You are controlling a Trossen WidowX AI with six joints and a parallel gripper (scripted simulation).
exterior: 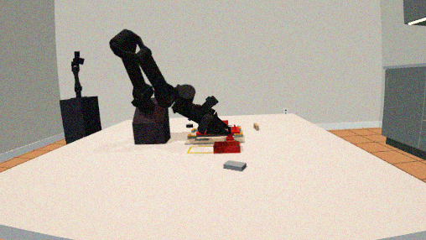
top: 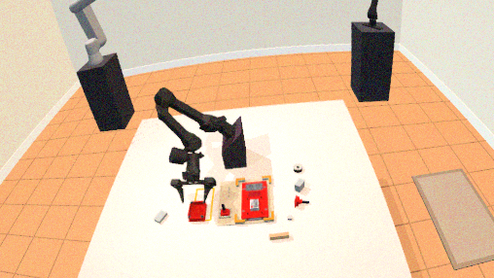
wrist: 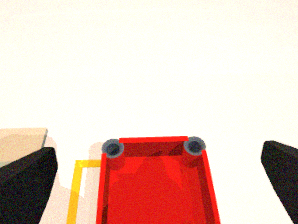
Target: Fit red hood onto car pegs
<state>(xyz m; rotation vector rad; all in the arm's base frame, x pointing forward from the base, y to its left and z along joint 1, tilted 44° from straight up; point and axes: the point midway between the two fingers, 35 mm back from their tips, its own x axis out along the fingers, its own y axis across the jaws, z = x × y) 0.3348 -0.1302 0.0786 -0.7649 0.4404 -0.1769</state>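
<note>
The red hood (top: pixel 197 211) (exterior: pixel 226 148) (wrist: pixel 155 195) lies on the table, left of the jig board in the top view. In the wrist view its hollow side faces up, with dark rings at two corners; its near part is cut off. My gripper (top: pixel 194 201) (wrist: pixel 161 154) is open and empty, tilted, its fingers wide apart on either side of the hood and not touching it. The red chassis (top: pixel 263 196) sits between orange corner brackets on the board (top: pixel 229 193) (wrist: pixel 25 139), with the grey engine block (top: pixel 254 204) on its deck. The pegs are too small to make out.
A yellow outline (top: pixel 211 206) (wrist: pixel 73 200) is partly beside the hood. A red part with a black knob (top: pixel 225 212) stands on the board. A grey block (top: pixel 160 217) (exterior: pixel 235 165) lies left; a wooden bar (top: pixel 279 236), another grey block (top: pixel 299 185) and a wheel (top: pixel 298 168) lie around the board.
</note>
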